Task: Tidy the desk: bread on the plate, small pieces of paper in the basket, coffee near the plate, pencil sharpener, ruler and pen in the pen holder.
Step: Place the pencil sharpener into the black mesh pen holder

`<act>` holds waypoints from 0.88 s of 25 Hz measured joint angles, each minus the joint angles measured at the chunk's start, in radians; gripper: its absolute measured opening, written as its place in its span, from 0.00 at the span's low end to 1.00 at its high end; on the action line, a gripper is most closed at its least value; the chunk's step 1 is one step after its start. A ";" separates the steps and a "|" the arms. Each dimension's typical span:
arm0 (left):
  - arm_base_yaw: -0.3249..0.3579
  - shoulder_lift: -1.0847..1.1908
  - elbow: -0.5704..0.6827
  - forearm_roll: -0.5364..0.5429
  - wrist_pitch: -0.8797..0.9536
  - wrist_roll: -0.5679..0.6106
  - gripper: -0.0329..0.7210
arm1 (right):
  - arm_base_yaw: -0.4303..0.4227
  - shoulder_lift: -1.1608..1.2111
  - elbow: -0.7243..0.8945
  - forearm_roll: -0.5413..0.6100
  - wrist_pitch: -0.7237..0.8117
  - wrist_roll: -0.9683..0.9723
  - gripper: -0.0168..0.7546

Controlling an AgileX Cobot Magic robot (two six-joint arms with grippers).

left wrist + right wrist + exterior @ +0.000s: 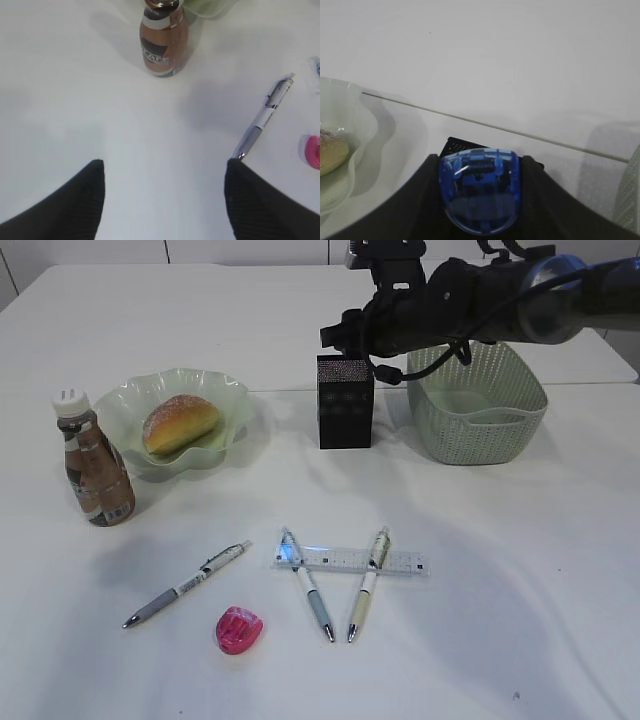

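Right gripper (480, 200) pinches a blue pencil sharpener (480, 190) by its flat sides over the pen holder (345, 402): light, rigid, slick plastic; left gripper (162, 200) gapes empty.

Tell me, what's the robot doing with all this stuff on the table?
It's tidying the desk. The right gripper holds a blue pencil sharpener above the black pen holder. The left gripper hangs open over bare desk, holding nothing. The bread is on the green plate, with the coffee beside it. Three pens, the ruler and a pink sharpener are still lying out.
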 joint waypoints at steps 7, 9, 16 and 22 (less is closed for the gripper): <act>0.000 0.000 0.000 0.000 -0.001 0.000 0.74 | 0.000 0.035 -0.002 0.002 -0.019 0.000 0.48; 0.000 0.000 0.000 0.000 -0.005 0.000 0.74 | 0.000 0.038 -0.002 0.002 -0.019 0.000 0.48; 0.000 0.000 0.000 0.000 -0.022 0.000 0.74 | 0.000 0.038 -0.005 0.005 -0.055 0.000 0.48; 0.000 0.000 0.000 0.000 -0.023 0.000 0.74 | 0.000 0.038 -0.005 0.005 -0.067 0.000 0.48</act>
